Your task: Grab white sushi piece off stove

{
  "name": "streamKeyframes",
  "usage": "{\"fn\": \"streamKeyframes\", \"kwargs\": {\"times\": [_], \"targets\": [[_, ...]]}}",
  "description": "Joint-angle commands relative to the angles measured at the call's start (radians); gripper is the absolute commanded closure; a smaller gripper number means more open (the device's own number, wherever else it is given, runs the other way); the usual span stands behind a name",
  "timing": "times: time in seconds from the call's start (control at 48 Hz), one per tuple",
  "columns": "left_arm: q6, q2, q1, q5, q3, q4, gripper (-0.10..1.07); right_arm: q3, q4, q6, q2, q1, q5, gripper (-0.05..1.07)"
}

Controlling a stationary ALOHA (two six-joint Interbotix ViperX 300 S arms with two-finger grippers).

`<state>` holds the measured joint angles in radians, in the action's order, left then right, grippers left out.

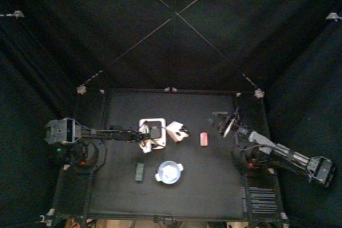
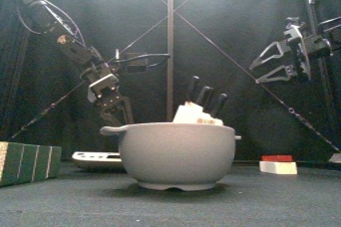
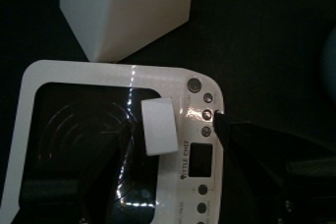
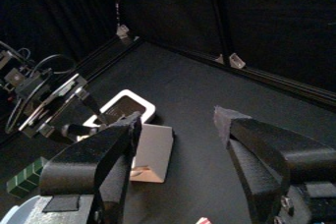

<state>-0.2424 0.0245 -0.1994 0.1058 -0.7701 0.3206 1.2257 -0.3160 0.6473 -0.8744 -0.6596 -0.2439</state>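
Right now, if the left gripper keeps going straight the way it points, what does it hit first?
Most likely the white sushi piece, which lies on the stove straight ahead of the open left gripper, between the lines of its jaws. Depth is hard to judge; the stove surface lies just beneath it.

Top overhead, front table-level, wrists close; all share stove (image 3: 79, 81).

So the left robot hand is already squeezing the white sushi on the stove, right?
Not yet. In the left wrist view the left gripper is wide open around the white sushi piece, which does sit on the stove. Nothing is squeezed.
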Motion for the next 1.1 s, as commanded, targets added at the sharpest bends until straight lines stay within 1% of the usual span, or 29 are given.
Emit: {"fn": "streamKeyframes", "kwargs": {"times": [0.0,0.146,0.229,0.354,0.438,0.562,0.792,1.083], "targets": [[-0.002,0.005,-0.006,-0.008,0.011,0.0,0.02,-0.015,0.002,-0.002,0.006,-0.005,-0.003,0.1],[-0.002,0.006,-0.006,-0.008,0.011,0.0,0.14,-0.015,0.002,-0.002,0.006,-0.005,-0.003,0.09],[-0.002,0.005,-0.008,-0.008,0.011,0.0,0.23,-0.015,0.002,-0.002,0.006,-0.005,-0.003,0.1],[-0.002,0.006,-0.008,-0.008,0.014,-0.002,0.34,-0.014,0.002,-0.002,0.006,-0.005,-0.003,0.1],[-0.002,0.012,-0.008,-0.006,0.014,-0.006,0.39,-0.015,0.002,-0.002,0.006,-0.005,-0.003,0.1],[-0.002,0.032,-0.003,-0.002,0.014,-0.012,0.41,-0.015,0.002,-0.002,0.006,-0.005,-0.003,0.1],[-0.002,0.08,0.003,-0.003,0.006,-0.012,0.41,-0.014,0.002,-0.002,0.006,-0.005,-0.003,0.1],[-0.002,0.087,0.008,-0.008,0.006,-0.014,0.41,-0.014,0.002,-0.002,0.006,-0.005,-0.003,0.1]]}}
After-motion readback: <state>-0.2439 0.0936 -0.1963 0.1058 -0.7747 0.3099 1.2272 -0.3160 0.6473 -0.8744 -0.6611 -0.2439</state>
